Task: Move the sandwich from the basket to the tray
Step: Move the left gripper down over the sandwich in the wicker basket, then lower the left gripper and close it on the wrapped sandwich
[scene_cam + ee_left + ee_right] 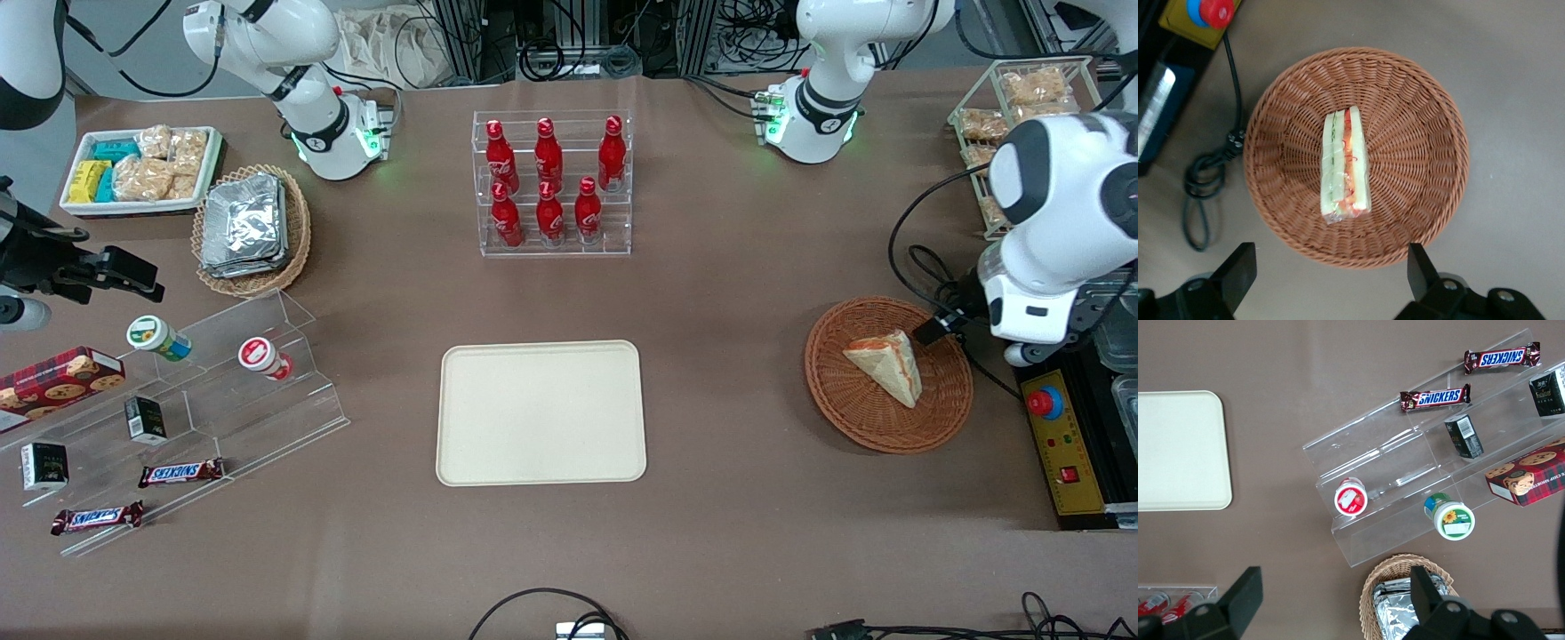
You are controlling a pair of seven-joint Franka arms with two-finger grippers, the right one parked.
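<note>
Sandwich (1346,163): on edge, mid-basket (1418,87), untouched. Pincer (1331,280): spread, empty, above basket rim, prob. lining up for grasp. Tray (540,412): mid-worktop (711,293), bare, awaiting sandwich.

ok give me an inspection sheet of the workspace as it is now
surface: brown table, no spills seen
job's things: sandwich lies in the reddish basket; cream tray holds nothing
clutter: red bottles in a clear rack; foil packs in a tan basket; white bin of snacks; clear stepped stand with cups, small boxes and Snickers bars
claw: left arm's claw hovers above the basket, fingers open, holding nothing
cables: black cable coiled on the table beside the basket
surroundings: yellow control box with a red button, toward the working arm's end
</note>
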